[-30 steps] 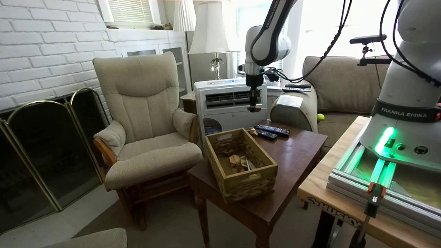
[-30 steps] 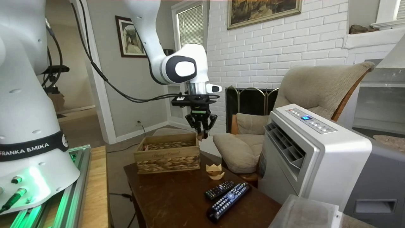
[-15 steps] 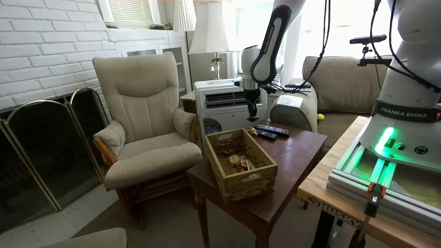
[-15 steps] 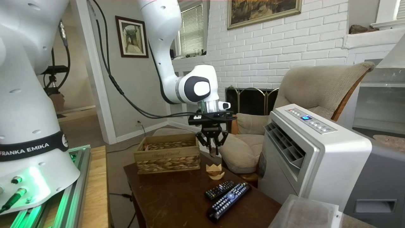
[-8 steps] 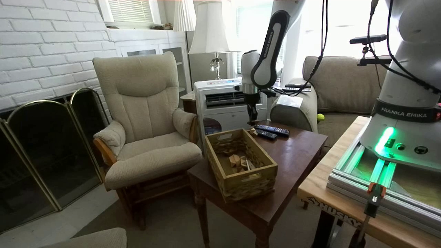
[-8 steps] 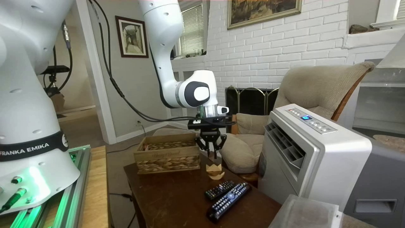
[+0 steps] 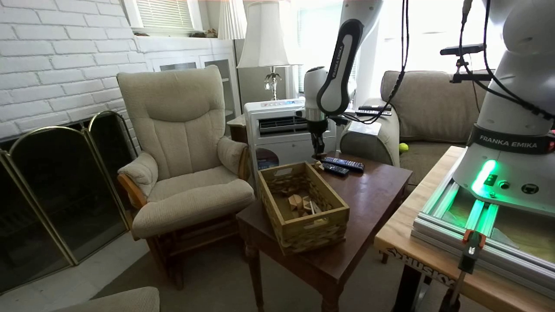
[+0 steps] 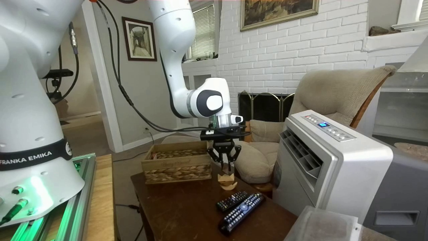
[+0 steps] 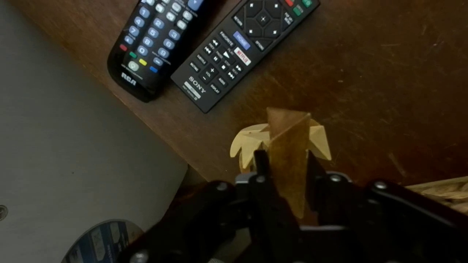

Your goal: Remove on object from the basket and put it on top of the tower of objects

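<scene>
Basket [image 8: 177,173]: rectangular, brown woven walls, wooden rim, sat open side up on the table [image 8: 187,207], faceted wood pieces [image 7: 295,202] inside. Tower [image 8: 227,180] stood just beside it: pale wood, jagged crown-like top, curved piece [image 8: 229,187] beneath. Angular brown wooden block [image 9: 289,159] was clamped right over the tower; couldn't tell whether they touched.

The claw [image 7: 318,149] is seen in an exterior view, pointed downward near the far end of the table [image 7: 373,190]. Just beneath it the small, pale tower [image 7: 319,165] is set; whether it is touched by the claw cannot be told. Below the claw and nearer the camera, the basket [image 7: 312,239] is placed, with wooden pieces [image 7: 295,202] held inside. Two remotes [image 7: 343,163] are laid just to the claw's lower right. Behind it a white appliance [image 7: 284,149] is partly covered, and well to its left an armchair [image 7: 186,138] is seen.
</scene>
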### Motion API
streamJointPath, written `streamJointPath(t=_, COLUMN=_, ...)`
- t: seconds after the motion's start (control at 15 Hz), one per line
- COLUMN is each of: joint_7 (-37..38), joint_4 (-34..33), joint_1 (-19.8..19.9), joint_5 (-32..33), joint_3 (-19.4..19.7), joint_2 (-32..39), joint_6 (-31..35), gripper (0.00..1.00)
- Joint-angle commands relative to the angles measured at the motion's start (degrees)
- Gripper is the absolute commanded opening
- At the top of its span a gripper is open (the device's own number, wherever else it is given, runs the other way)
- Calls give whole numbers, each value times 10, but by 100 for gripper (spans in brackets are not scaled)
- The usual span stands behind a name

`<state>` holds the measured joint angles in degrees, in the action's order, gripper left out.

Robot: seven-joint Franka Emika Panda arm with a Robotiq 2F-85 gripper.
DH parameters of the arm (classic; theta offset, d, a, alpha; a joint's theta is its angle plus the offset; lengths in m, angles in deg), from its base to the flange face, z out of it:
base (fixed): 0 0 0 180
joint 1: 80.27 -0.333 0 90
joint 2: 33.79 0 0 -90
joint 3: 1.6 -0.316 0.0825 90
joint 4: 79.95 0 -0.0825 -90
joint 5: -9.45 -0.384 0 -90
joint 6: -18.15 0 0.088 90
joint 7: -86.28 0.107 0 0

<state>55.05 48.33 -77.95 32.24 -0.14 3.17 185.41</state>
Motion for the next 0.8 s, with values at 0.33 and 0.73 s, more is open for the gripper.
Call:
streamJointPath(t=0.33, joint_7=10, joint_4=-17, joint_1=-18, joint_5=25, joint_3=19, joint_2=29, joint_6=22, gripper=6)
streamJointPath(t=0.73, joint_7=12, joint_4=-17, joint_1=-25, joint_5=26, joint_3=23, joint_2=33, joint_6=26, gripper=6)
